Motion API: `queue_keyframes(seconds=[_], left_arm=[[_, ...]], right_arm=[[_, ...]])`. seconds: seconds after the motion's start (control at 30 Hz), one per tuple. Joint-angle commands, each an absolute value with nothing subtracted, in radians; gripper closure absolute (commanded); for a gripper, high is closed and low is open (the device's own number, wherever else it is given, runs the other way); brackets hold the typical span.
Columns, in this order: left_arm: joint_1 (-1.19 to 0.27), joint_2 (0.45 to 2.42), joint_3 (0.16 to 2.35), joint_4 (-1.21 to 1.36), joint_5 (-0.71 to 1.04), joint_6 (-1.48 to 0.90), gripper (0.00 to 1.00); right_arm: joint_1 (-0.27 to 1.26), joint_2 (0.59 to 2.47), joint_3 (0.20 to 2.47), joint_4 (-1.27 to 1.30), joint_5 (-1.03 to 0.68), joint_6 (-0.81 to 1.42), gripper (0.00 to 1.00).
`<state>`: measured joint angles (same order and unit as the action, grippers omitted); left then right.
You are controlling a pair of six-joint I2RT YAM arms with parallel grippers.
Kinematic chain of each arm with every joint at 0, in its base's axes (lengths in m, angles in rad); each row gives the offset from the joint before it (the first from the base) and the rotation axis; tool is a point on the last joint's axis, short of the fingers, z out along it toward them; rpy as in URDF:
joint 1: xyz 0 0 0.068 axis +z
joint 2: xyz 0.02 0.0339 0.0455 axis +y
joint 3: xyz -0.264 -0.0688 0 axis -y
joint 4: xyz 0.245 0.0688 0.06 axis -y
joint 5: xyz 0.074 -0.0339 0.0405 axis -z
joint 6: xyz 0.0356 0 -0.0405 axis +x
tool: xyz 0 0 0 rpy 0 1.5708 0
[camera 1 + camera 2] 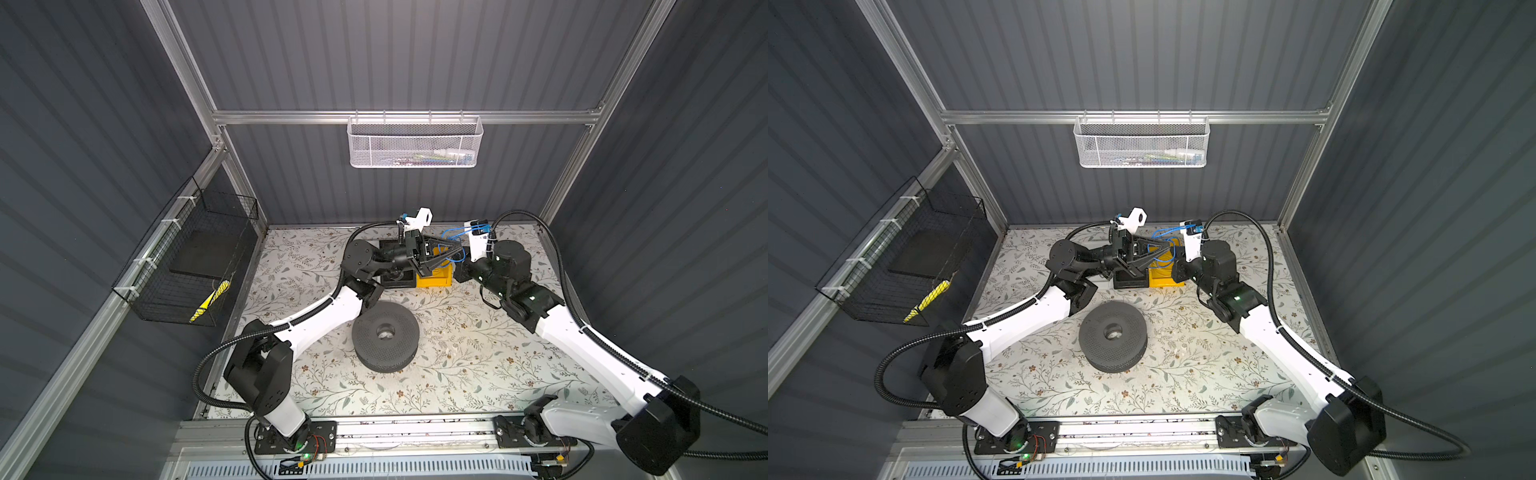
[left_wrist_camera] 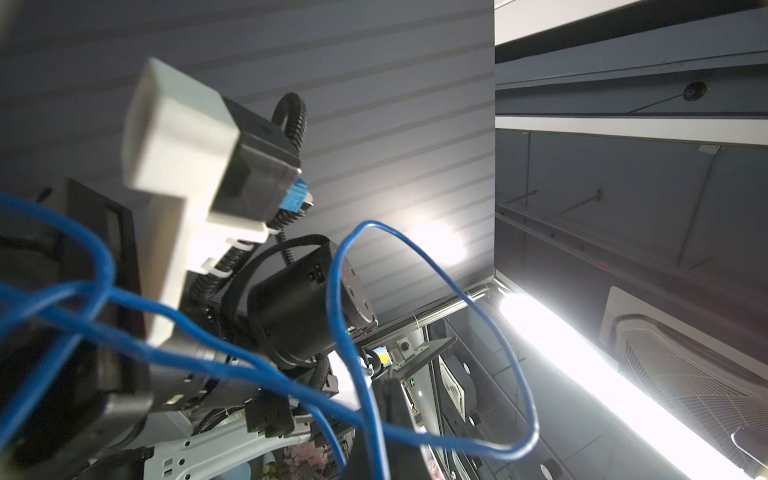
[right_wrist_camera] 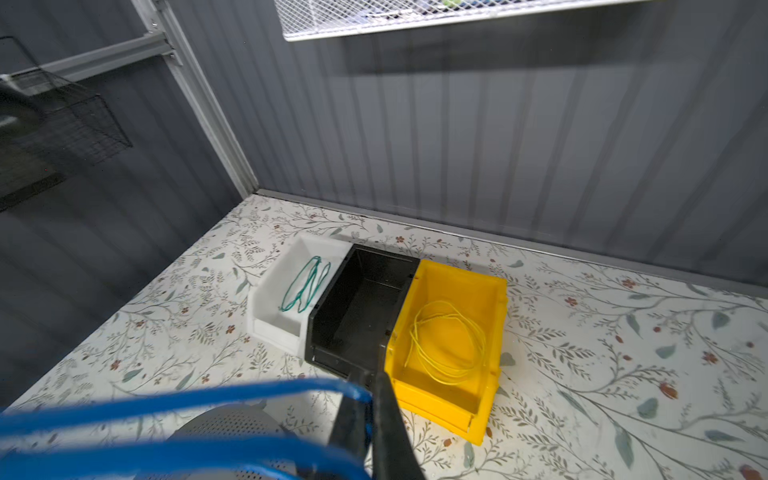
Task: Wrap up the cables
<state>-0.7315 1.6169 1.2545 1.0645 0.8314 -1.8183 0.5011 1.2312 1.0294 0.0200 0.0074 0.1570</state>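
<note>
The cables are one thin bright-blue wire (image 1: 449,231) in loose loops, held in the air between both arms above the yellow bin in both top views. My left gripper (image 1: 459,248) reaches in from the left and is shut on it; in the left wrist view the blue wire (image 2: 332,286) loops widely around its dark finger (image 2: 390,415). My right gripper (image 1: 456,259) meets it from the right. In the right wrist view its fingers (image 3: 386,411) are shut on a strand of the blue wire (image 3: 208,399).
A white bin (image 3: 274,328) with a green wire, a black bin (image 3: 361,299) and a yellow bin (image 3: 440,399) with a yellow wire stand side by side near the back wall. A grey perforated spool (image 1: 384,340) lies mid-table. A white mesh basket (image 1: 413,143) and a black wire basket (image 1: 195,266) hang on the walls.
</note>
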Motion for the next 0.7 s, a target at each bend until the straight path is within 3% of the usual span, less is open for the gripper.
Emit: queue_keyframes(seconds=[0.0, 0.27, 0.67], left_arm=[[-0.757, 1.562, 1.344, 1.197, 0.96, -1.832, 1.0], [-0.654, 1.382, 1.393, 0.897, 1.008, -1.62, 1.0], [-0.325, 1.311, 1.476, 0.818, 1.05, -1.677, 1.0]], right_arm=[[0.488, 1.289, 1.034, -0.098, 0.179, 0.181, 1.0], [0.422, 1.367, 1.053, -0.199, 0.24, 0.224, 1.0], [0.392, 1.387, 1.045, -0.283, 0.301, 0.234, 1.0]])
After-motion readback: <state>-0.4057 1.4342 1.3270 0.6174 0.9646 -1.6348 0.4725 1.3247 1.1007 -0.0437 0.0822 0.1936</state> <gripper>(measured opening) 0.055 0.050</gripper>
